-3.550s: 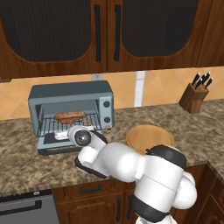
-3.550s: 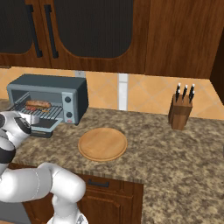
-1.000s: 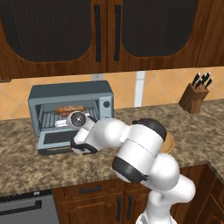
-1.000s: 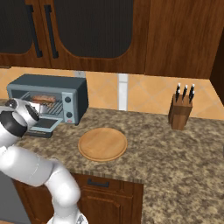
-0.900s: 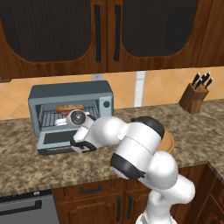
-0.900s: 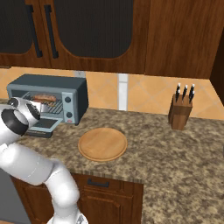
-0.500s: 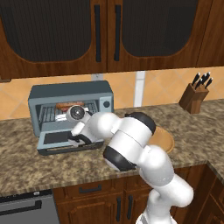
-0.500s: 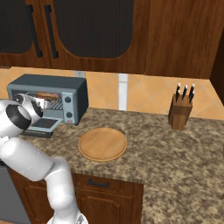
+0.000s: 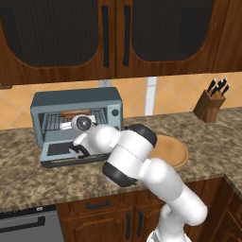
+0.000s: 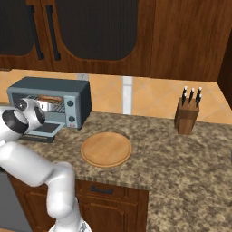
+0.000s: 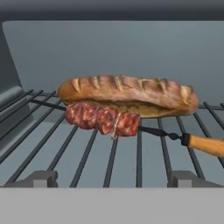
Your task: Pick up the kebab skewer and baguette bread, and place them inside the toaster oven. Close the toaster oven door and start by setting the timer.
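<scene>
Two foods: golden scored baguette bread, reddish-brown kebab skewer.

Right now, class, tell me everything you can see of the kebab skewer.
The skewer is a thin dark rod threaded with reddish-brown meat chunks bunched near one end and an orange, wooden-looking handle at the other. It lies flat across the wire rack inside the toaster oven, right in front of the baguette and seemingly touching it. The gripper's fingertips stand apart from it.
</scene>
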You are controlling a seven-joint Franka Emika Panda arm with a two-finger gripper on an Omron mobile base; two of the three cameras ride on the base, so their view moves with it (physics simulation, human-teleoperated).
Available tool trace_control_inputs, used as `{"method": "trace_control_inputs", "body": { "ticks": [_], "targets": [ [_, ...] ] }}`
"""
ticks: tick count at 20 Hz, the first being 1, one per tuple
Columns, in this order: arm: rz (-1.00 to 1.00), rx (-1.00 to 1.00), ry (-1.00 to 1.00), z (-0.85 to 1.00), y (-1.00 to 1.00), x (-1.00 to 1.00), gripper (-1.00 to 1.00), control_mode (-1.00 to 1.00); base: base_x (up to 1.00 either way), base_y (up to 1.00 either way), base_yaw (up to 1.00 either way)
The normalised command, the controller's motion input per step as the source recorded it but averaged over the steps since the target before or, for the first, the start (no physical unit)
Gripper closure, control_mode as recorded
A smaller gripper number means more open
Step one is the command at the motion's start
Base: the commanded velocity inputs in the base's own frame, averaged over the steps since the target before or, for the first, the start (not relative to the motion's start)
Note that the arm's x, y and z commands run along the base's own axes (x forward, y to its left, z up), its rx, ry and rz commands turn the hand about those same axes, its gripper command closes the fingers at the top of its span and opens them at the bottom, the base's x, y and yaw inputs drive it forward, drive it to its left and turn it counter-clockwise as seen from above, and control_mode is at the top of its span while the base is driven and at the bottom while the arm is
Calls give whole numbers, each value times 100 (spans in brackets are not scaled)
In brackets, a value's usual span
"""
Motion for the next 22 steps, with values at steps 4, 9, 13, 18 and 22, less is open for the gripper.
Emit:
{"method": "trace_control_inputs", "body": {
  "ticks": [4,9,13,18,22],
  "targets": [
    [0,0,-16,-31,1,2,-100,-100,0,0,0],
    [0,0,-8,-3,0,7,-100,-100,0,0,0],
    [0,0,0,27,0,-23,-100,-100,0,0,0],
    [0,0,0,19,0,-55,-100,-100,0,0,0],
    [0,0,8,33,1,-64,-100,-100,0,0,0]
  ]
}}
